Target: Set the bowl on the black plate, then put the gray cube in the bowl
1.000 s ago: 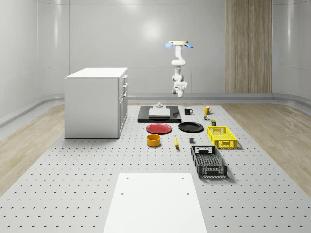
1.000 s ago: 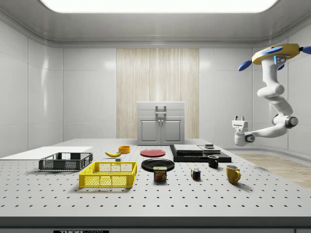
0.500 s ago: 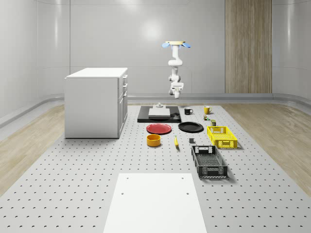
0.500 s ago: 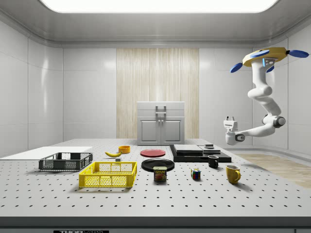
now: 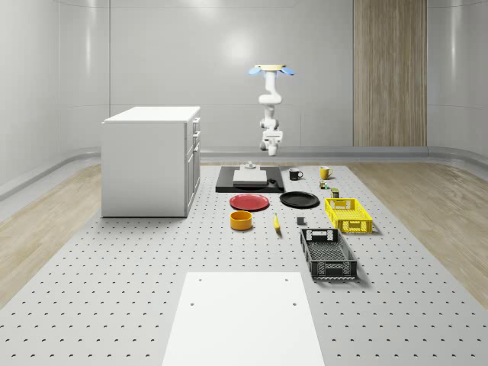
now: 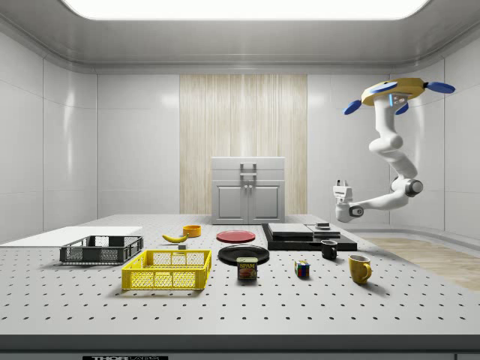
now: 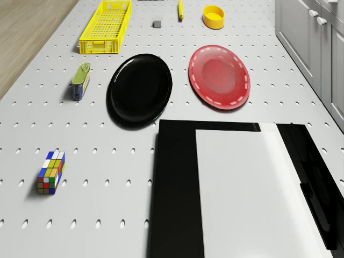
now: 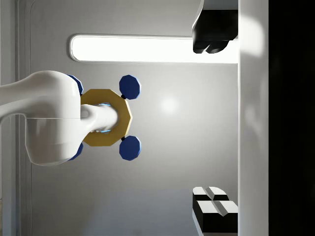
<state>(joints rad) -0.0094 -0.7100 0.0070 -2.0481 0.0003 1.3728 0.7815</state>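
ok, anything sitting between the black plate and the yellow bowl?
Yes, in the drone view the red plate lies between the black plate and the yellow bowl, a little to one side of the direct line. Otherwise just the small gray cube, off to the other side.

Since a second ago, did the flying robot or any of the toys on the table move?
The drone slid toward the side view's left and now hovers nearer the table's far end. Its tool came along, rising a little, and hangs in the air just beyond the black slab. It took hold of nothing. The bowl, black plate and gray cube stayed put.
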